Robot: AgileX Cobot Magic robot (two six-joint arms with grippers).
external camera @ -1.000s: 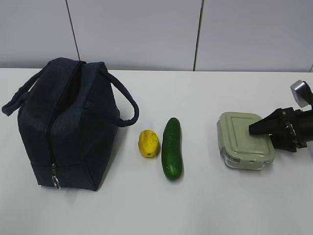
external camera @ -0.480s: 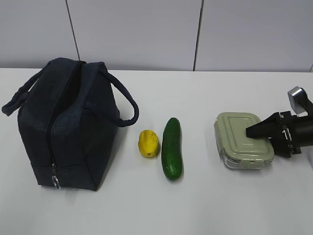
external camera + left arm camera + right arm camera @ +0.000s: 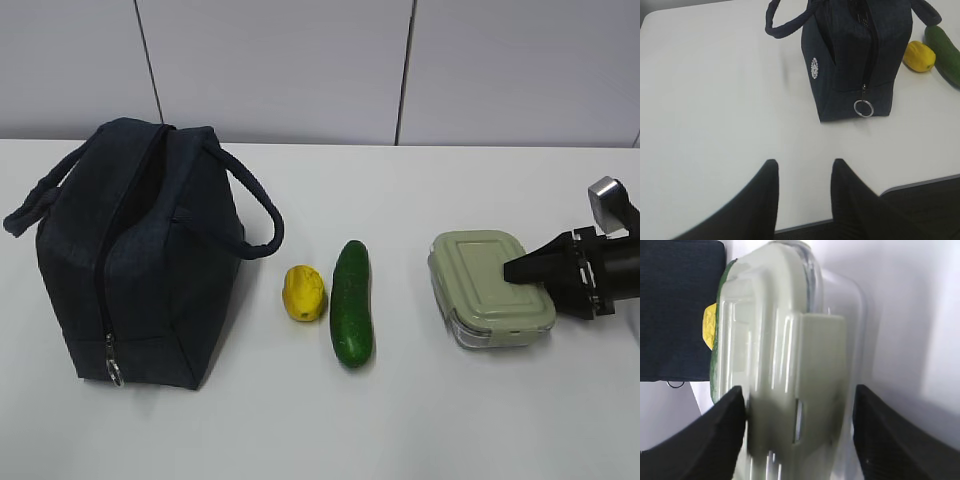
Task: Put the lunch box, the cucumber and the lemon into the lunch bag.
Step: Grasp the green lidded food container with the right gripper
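The lunch box (image 3: pixel 490 288), clear glass with a sage-green lid, lies on the white table at the right. My right gripper (image 3: pixel 520 275) is open with its jaws on either side of the box's right end. In the right wrist view the box (image 3: pixel 785 355) fills the gap of the gripper (image 3: pixel 799 390); the left finger (image 3: pixel 725 425) touches it and the right finger stands apart. The cucumber (image 3: pixel 352 302) and lemon (image 3: pixel 304 293) lie side by side mid-table. The navy lunch bag (image 3: pixel 140 250) stands at the left. My left gripper (image 3: pixel 804 162) is open and empty, in front of the bag (image 3: pixel 850 55).
The bag's zipper ring pull (image 3: pixel 863 108) hangs low on its near end. The table's front edge (image 3: pixel 920 184) runs just under my left gripper. A grey panelled wall (image 3: pixel 300 70) stands behind the table.
The lunch box has slid a little to the left across the table, and my right gripper has shifted slightly left with it. The bag, lemon and cucumber have not moved.
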